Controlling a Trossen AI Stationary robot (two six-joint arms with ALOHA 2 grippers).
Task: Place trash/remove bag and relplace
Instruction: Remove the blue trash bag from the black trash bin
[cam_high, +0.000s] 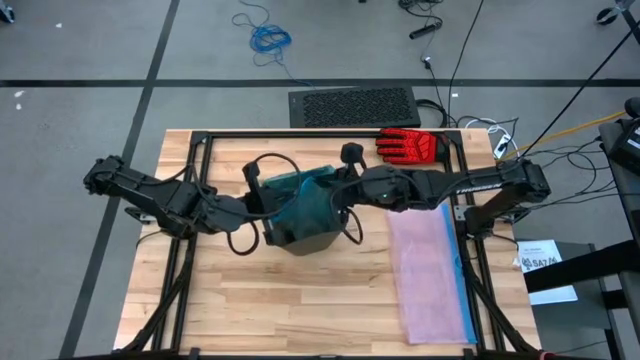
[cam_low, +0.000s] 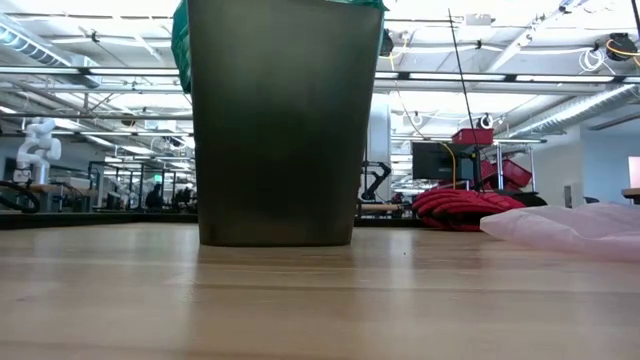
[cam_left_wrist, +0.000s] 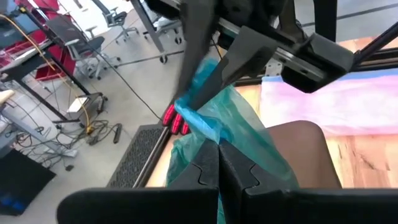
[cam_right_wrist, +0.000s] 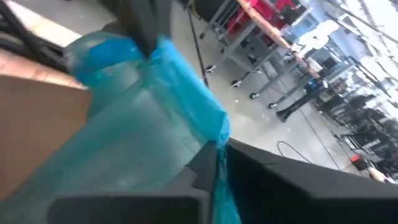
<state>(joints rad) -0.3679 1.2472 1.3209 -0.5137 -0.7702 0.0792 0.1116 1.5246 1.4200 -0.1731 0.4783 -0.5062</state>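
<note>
The teal bag (cam_high: 305, 205) sits in the dark grey bin (cam_high: 305, 243), which stands upright mid-table. In the low view the bag's film (cam_low: 181, 40) drapes over the bin's (cam_low: 280, 120) upper rim. My left gripper (cam_high: 262, 208) is at the bag's left side and my right gripper (cam_high: 338, 190) at its right side, both shut on it above the bin's mouth. The left wrist view shows my left gripper (cam_left_wrist: 219, 165) with the right gripper (cam_left_wrist: 199, 93) beyond it. No trash shows; the bin's inside is hidden. My left gripper pinches the bag's teal film (cam_left_wrist: 233, 143) between its two shut fingers, near the top of the bag on its left side. The film rises from the bin's mouth to the fingers. My right gripper pinches the bag's bright blue drawstring hem (cam_right_wrist: 208, 118) between its shut fingers, on the bag's right side. The film (cam_right_wrist: 124, 155) spreads down and away from the hold toward the bin.
A pale pink bag with a blue edge (cam_high: 430, 275) lies flat on the table's right part. A red-and-black glove (cam_high: 407, 145) lies at the far edge, right of centre. A black mat (cam_high: 355, 105) lies on the floor beyond the far edge. Bare wood (cam_high: 280, 310) runs along the near side.
</note>
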